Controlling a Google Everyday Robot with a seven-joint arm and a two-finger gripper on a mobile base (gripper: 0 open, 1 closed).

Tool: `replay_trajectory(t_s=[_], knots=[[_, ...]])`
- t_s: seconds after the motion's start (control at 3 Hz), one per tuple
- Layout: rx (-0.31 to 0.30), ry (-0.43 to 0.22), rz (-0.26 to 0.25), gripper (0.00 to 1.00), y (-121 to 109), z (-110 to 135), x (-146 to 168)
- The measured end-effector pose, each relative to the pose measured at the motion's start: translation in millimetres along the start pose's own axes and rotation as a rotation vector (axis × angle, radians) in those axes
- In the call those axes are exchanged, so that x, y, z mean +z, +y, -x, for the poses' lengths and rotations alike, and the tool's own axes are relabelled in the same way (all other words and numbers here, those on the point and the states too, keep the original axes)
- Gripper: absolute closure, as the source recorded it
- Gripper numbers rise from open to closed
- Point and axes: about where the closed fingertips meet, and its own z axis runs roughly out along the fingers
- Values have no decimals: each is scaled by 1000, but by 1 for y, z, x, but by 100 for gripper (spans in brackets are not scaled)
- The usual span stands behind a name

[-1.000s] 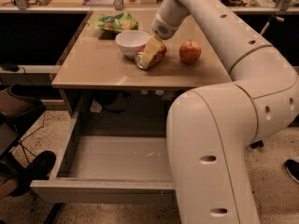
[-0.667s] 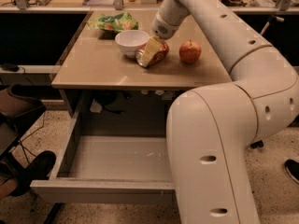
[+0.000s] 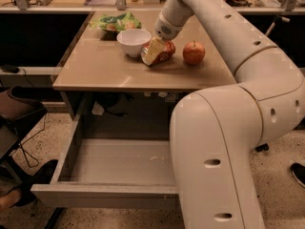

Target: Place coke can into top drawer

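Observation:
The coke can (image 3: 164,53) lies tilted on its side on the tan tabletop (image 3: 105,68), between a white bowl and a red apple. My gripper (image 3: 155,49) reaches down from the arm at the top and is closing on the can, with one cream finger (image 3: 152,51) across its front. The top drawer (image 3: 105,195) is pulled out below the table's front edge, and its grey inside shows nothing in it. My arm's large white body hides the drawer's right side.
A white bowl (image 3: 133,41) stands just left of the can and a red apple (image 3: 194,52) just right of it. A green bag (image 3: 116,22) lies at the back of the table. A dark chair (image 3: 16,116) and a shoe (image 3: 38,173) are at the left.
The can and gripper have shifted very slightly to the right. The bowl has shifted slightly back, and the shoe at the left has moved.

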Motion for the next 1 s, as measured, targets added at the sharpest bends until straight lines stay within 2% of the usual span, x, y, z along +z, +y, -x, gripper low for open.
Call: replay_trajectory(t_s=[0.33, 0.67, 1.0], knots=[[-26, -18, 5, 88, 11, 2, -20], [-103, -77, -71, 100, 24, 9, -66], [-109, -169, -236, 100, 42, 10, -142]])
